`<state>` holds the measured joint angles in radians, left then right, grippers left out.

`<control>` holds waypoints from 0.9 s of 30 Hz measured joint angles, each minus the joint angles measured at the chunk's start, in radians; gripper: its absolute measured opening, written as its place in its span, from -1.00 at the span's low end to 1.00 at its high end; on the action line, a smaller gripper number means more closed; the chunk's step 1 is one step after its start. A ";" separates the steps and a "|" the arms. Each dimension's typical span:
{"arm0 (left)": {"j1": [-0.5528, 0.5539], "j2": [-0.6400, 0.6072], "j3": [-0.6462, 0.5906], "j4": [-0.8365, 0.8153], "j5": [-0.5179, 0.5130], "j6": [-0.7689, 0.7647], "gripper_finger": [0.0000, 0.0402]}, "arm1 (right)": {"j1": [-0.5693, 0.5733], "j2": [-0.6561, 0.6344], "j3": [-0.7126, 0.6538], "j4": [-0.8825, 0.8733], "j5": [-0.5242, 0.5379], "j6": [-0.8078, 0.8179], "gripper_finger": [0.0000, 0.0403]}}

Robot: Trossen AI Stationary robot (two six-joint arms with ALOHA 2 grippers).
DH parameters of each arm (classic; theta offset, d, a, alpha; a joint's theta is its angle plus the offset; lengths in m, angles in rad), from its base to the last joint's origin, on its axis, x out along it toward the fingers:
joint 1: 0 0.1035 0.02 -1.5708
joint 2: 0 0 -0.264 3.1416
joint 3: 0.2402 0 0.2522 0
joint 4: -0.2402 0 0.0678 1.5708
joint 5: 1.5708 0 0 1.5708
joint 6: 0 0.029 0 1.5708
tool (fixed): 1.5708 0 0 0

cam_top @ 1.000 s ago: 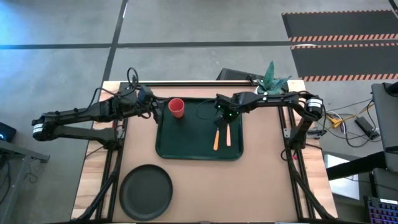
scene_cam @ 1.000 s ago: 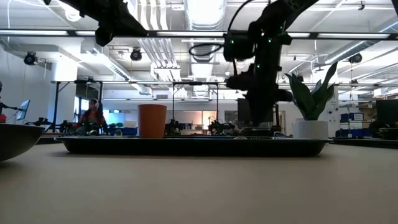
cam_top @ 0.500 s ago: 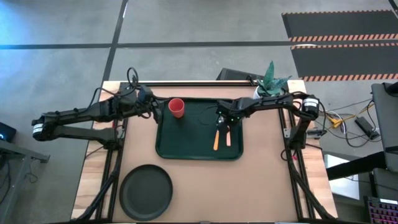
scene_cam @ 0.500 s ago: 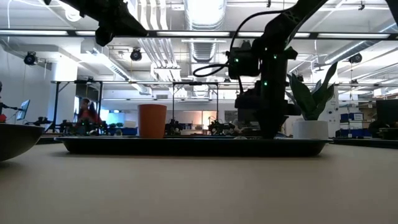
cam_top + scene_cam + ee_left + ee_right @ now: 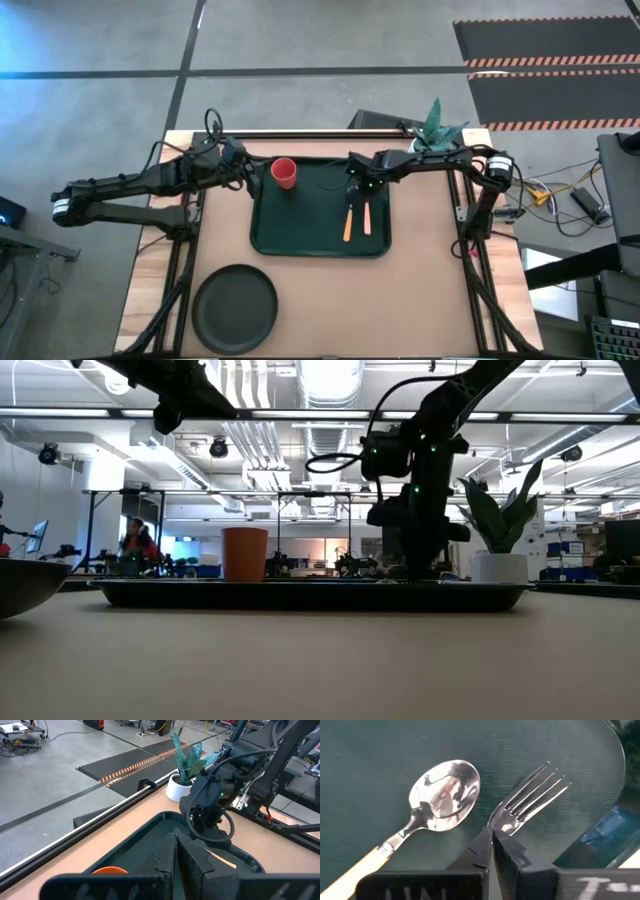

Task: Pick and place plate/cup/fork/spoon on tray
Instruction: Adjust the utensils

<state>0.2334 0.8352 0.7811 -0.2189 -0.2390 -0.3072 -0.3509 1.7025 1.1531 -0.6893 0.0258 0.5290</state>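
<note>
The dark green tray (image 5: 318, 215) lies mid-table. The red cup (image 5: 285, 173) stands upright in its far left corner. The spoon (image 5: 445, 785) and the fork (image 5: 532, 790) lie side by side on the tray floor, their orange handles (image 5: 348, 223) pointing toward the near edge. My right gripper (image 5: 491, 842) is shut, with its tips over the fork's neck. My left gripper (image 5: 240, 166) is shut and hovers just left of the cup. The dark plate (image 5: 235, 308) rests on the table at the near left. My right gripper's shut fingertips (image 5: 482, 845) stand right over the fork's neck (image 5: 496, 822), coming from above. The fingers hide the spot, so I cannot tell whether they touch it. The fork lies flat on the tray.
A white pot with a green plant (image 5: 435, 135) stands at the far right corner, close behind my right arm. A black rail (image 5: 320, 132) runs along the far edge. Bare tabletop lies near the front, right of the plate.
My right gripper dipped down and a little toward the near edge over the fork and spoon, then came back up toward the far edge. The fork and spoon lie where they were.
</note>
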 joint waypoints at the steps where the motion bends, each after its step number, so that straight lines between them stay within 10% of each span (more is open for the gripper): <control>1: 0.000 0.000 0.000 0.000 0.000 0.000 -1.00 | -0.003 0.000 -0.002 -0.001 0.001 -0.005 -0.96; 27: 0.000 -0.002 0.000 0.000 0.000 0.001 -1.00 | 0.004 -0.003 -0.107 0.104 -0.049 0.050 -0.96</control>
<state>0.2337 0.8337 0.7811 -0.2192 -0.2390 -0.3061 -0.3473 1.6997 1.0466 -0.5854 -0.0232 0.5794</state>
